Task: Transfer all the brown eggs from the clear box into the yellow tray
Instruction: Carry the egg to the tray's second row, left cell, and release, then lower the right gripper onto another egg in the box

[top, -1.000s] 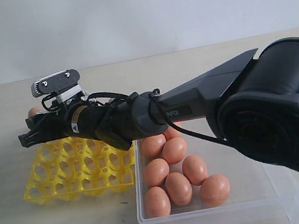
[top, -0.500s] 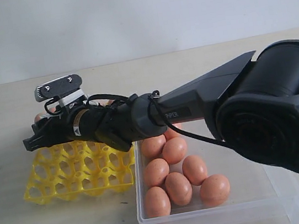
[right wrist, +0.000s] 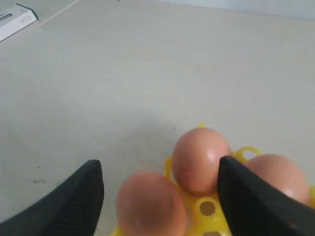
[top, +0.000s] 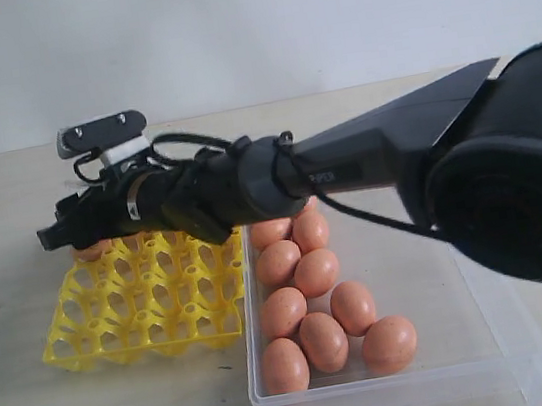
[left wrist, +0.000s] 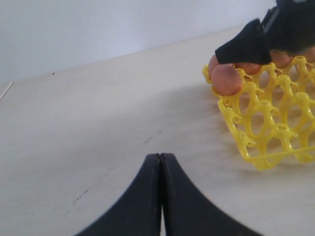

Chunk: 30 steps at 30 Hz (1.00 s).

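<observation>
Nearest the viewer, just beside the yellow tray, the clear box holds about nine brown eggs, bunched toward the wall that faces the tray; these are the work left, and on what shows I judge the task less than half done; the tray's near rows of cups stand empty; along the tray's far edge a few eggs sit in cups, at least three plain in the right wrist view, others perhaps hidden by the arm; over that far corner of the tray hangs the right end effector, spread wide either side of one seated egg and pinching nothing; off the tray's side, well above bare tabletop, the left end effector is pressed together and empty.
</observation>
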Available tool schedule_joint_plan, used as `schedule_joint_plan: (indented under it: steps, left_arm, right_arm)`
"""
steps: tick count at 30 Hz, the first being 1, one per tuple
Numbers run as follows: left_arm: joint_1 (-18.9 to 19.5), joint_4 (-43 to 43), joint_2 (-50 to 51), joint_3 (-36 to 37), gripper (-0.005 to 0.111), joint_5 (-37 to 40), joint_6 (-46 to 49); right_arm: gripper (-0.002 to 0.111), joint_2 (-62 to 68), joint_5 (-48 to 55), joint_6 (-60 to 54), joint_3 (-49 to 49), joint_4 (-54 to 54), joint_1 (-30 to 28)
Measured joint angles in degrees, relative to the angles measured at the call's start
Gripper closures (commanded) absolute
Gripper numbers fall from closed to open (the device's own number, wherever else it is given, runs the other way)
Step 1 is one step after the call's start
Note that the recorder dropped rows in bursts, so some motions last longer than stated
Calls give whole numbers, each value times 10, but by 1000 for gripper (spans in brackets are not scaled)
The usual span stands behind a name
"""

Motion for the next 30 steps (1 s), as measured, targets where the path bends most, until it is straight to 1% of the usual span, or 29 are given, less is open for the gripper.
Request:
schedule_joint_plan:
  steps: [1,4,9,12,14,16,21,24,27,30]
  left_arm:
    - [0,0,0,0,107,0,0]
    - [0,0,0,0,107,0,0]
    - [0,0,0,0,107,0,0]
    - [0,0,0,0,107,0,0]
    - [0,0,0,0,107,0,0]
    - [0,0,0,0,107,0,0]
    - [0,0,0,0,107,0,0]
    - [0,0,0,0,107,0,0]
    - [0,0,0,0,107,0,0]
    - [0,0,0,0,107,0,0]
  right_arm:
    - [48,-19,26,-3,0,0,0]
    - [49,-80,156,-25,0,0,0]
    - [49,-158,454,-84,4,-10,-4]
    - [49,-194,561,-95,44,-26,-17]
    - [49,-227,588,-91,92,-33,-28]
    - [49,-261,593,-77,141,-37,-34]
    - [49,-344,586,-37,268,-18,-48]
    - [49,-369,561,-28,327,5,-57]
    - [49,-375,543,-26,368,24,-58]
    - [48,-375,509,-25,385,43,-58]
